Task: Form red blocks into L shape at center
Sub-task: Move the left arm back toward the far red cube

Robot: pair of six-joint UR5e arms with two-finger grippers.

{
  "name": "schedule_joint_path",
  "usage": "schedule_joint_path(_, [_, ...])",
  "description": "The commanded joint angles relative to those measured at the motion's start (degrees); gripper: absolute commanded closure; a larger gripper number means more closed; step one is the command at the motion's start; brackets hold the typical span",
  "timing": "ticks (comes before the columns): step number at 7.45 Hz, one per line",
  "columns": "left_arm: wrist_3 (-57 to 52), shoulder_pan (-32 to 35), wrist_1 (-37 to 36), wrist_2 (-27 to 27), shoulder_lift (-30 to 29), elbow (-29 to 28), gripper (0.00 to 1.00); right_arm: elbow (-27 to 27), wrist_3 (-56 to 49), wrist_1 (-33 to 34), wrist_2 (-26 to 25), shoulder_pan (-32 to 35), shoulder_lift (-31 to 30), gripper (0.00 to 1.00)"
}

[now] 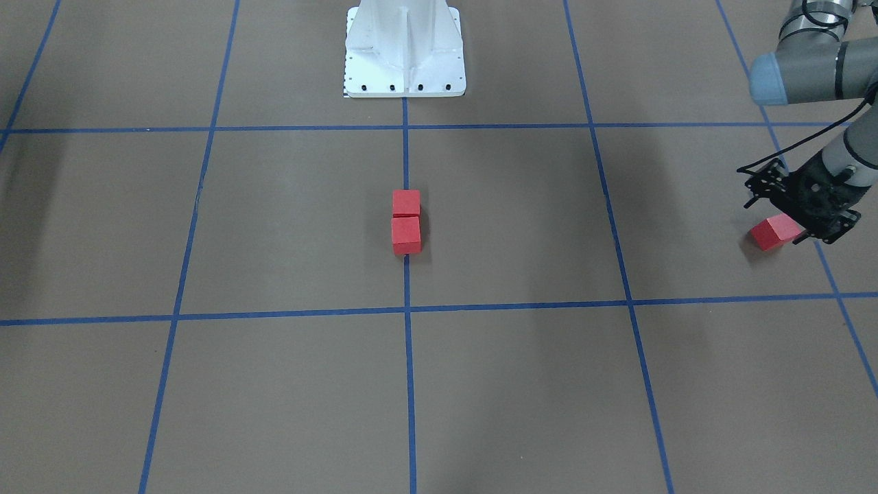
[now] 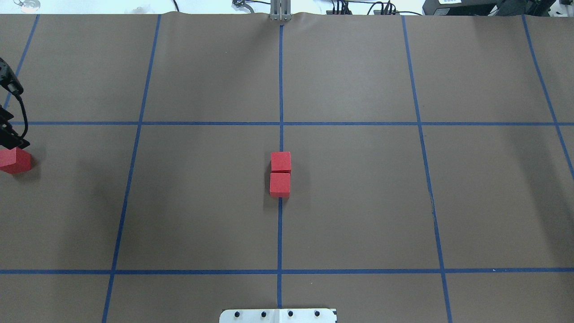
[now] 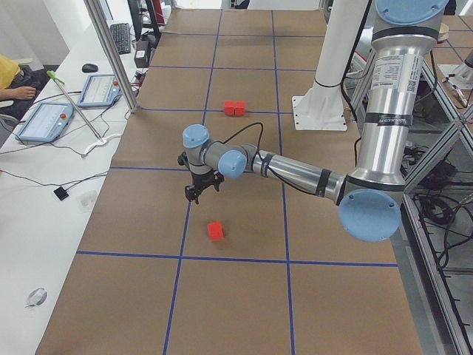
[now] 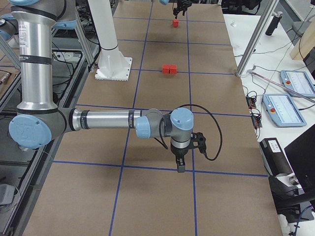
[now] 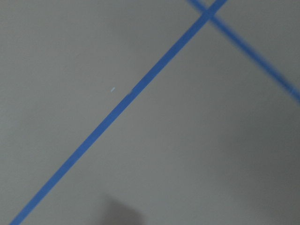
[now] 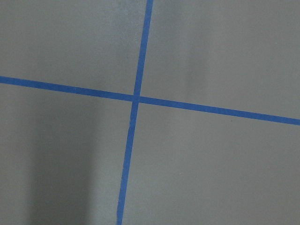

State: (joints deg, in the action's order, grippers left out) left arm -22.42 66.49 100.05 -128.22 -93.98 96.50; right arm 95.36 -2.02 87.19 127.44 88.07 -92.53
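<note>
Out at the far left of the overhead view, the left gripper [image 1: 799,209] hangs clear of the floor, fingers spread and holding nothing. Just beside it sits the third red block [image 2: 15,160], flat on the brown paper and close to the outer grid line [image 1: 831,280]. The left side view shows a gap between the fingers and the cube, so there is no contact. That block is well apart from the other two. Moving across to the middle, here is the center [image 2: 280,215], with two cubes parked on the blue tape line [image 2: 281,67] that runs away from the white base plate [image 2: 278,315]. The near red block [image 2: 280,185] and the far red block [image 2: 280,162] sit face to face, touching, in a straight row along the tape, the far one a hair to the right. Two in a line, so the L is not yet formed. Over on the right, the right gripper [image 4: 180,166] shows up only in the right side view. It points down above a crossing of tape lines, well apart from every block, and its fingers are spread.
</note>
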Motion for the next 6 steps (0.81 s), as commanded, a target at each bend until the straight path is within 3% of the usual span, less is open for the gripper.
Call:
schedule_joint_path(1, [-10.94,1.97,10.21,-2.82,3.61,-5.95,0.01,0.00,0.00,0.00,0.00,0.00,-0.02,0.01])
schedule_joint_path(4, [-11.25,1.89,22.97,-2.83,9.16,-9.13,0.01,0.00,0.00,0.00,0.00,0.00,-0.02,0.01])
schedule_joint_path(6, [-8.81,1.62,23.52,-2.74,8.99,-9.93,0.01,0.00,0.00,0.00,0.00,0.00,-0.02,0.01])
